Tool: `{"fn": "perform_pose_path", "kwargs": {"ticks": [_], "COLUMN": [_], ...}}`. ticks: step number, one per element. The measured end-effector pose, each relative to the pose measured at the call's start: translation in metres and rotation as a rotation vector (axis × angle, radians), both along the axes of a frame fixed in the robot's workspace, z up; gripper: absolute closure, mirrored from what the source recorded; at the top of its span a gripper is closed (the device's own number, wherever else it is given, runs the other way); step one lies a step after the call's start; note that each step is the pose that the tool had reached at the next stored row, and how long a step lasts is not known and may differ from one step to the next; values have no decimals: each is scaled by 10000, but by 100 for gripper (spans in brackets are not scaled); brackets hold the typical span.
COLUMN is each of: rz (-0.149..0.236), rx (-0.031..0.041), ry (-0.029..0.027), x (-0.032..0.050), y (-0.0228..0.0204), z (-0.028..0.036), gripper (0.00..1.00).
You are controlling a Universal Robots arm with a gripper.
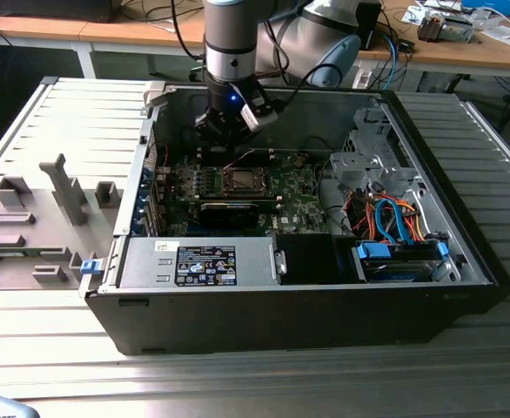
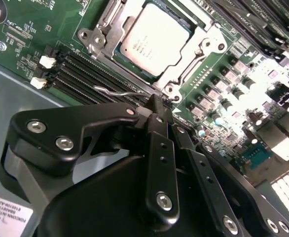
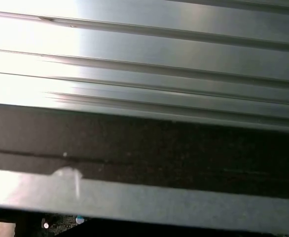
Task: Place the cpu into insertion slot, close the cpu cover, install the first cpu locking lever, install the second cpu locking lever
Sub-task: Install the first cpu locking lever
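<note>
The cpu (image 2: 152,37) lies flat in the slot (image 2: 116,45) on the green board (image 2: 51,22), with the cover (image 2: 196,42) down around it so the silvery top shows through the window. The pincer (image 2: 154,101), in the second wrist view, has its fingers drawn together with no gap between the tips, and they sit just at a thin wire lever (image 2: 117,91) that runs along the socket's edge beside the black memory slots (image 2: 80,74); whether the tips actually pinch the wire I cannot tell. In the exterior view the pincer (image 1: 224,144) hangs low inside the open case (image 1: 464,252), close above the socket. The risk I judge greatest is the springy lever slipping off the narrow tips and snapping back, or missing its hook. A push too deep or off line could drive the tips into the board or the memory slots next to it.
</note>
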State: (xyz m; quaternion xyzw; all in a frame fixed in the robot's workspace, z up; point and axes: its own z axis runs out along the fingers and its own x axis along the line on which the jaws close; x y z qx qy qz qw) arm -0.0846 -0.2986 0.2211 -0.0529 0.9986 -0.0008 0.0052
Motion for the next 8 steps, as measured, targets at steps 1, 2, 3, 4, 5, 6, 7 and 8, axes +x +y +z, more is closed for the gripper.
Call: {"fn": "perform_pose_path", "kwargs": {"ticks": [1, 2, 3, 4, 5, 6, 7, 8], "rz": [1, 0, 0, 1, 1, 1, 2, 1], "rx": [1, 1, 0, 1, 0, 0, -1, 0], "ry": [0, 0, 0, 0, 0, 1, 2, 5], "x": [6, 13, 21, 30, 37, 55, 67, 83], "y": [2, 3, 3, 3, 3, 3, 3, 3], "z": [-9, -18, -23, -29, -33, -43, -50, -59], "gripper": [89, 89, 89, 89, 89, 89, 89, 89]}}
